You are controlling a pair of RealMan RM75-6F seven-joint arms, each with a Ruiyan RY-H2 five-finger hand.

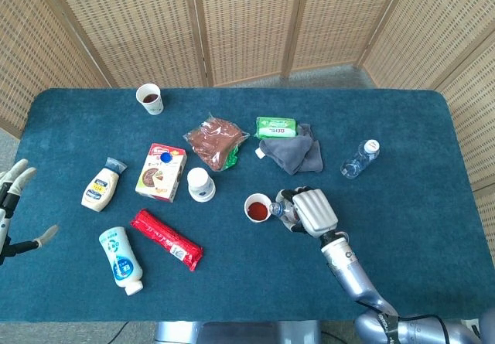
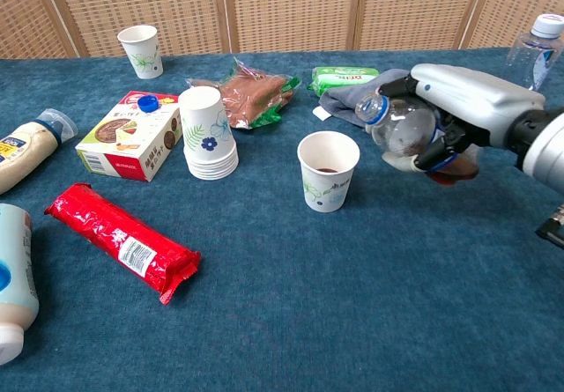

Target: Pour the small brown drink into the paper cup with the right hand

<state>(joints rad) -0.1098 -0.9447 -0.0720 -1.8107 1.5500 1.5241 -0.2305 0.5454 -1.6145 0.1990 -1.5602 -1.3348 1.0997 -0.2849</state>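
Note:
My right hand grips a small clear bottle of brown drink, tipped with its open neck pointing left toward the paper cup. The brown liquid sits at the bottle's lower end. The paper cup stands upright just left of the bottle's mouth, with brown liquid in its bottom. My left hand hangs at the far left edge of the head view, fingers spread, holding nothing.
A stack of paper cups, a snack box, a red packet, a grey cloth, a green pack and a brown bag lie around. A water bottle stands at the right. Another cup stands far back.

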